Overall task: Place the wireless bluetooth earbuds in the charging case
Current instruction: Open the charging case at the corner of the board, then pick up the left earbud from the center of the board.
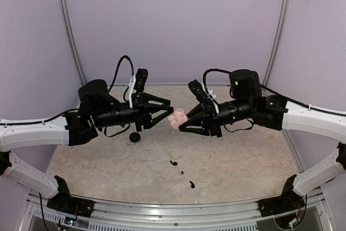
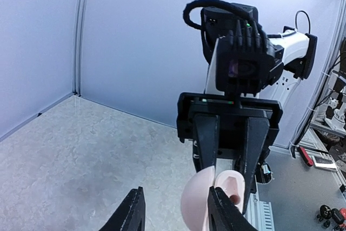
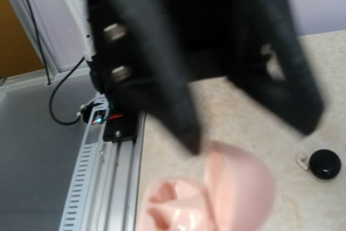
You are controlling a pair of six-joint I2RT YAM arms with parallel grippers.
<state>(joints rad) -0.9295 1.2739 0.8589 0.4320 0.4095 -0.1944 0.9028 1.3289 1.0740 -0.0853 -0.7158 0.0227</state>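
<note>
Top external view: left gripper (image 1: pixel 166 111) part open above mid-table, fingers either side of a pale pink clamshell (image 1: pixel 177 117), clamped on nothing. From the left wrist, a clear gap between one finger and the pink shell, the other finger right against it. From the right wrist, one left fingertip touching the raised lid, the second well off to the side.

Right gripper (image 1: pixel 186 120) facing it from the opposite side, narrowed onto the same clamshell and pinching it between both fingers, holding it clear of the table (image 1: pixel 243 155).

Clamshell hinged open, lid tipped up beside the lower half. Moulded hollows in that lower half, pink like the shell, too blurred to read further.

Charging case (image 1: pixel 135 137), a small round black puck, flat on the table under the left arm, well apart from both grippers. Lid apparently down, inside hidden. A small pale piece (image 3: pixel 301 159) just beside it.

Wireless bluetooth earbuds (image 1: pixel 173 162) loose on the table nearer the front edge, tiny black specks in a short diagonal scatter, outside either container. Too small to make out stems or an exact count.
</note>
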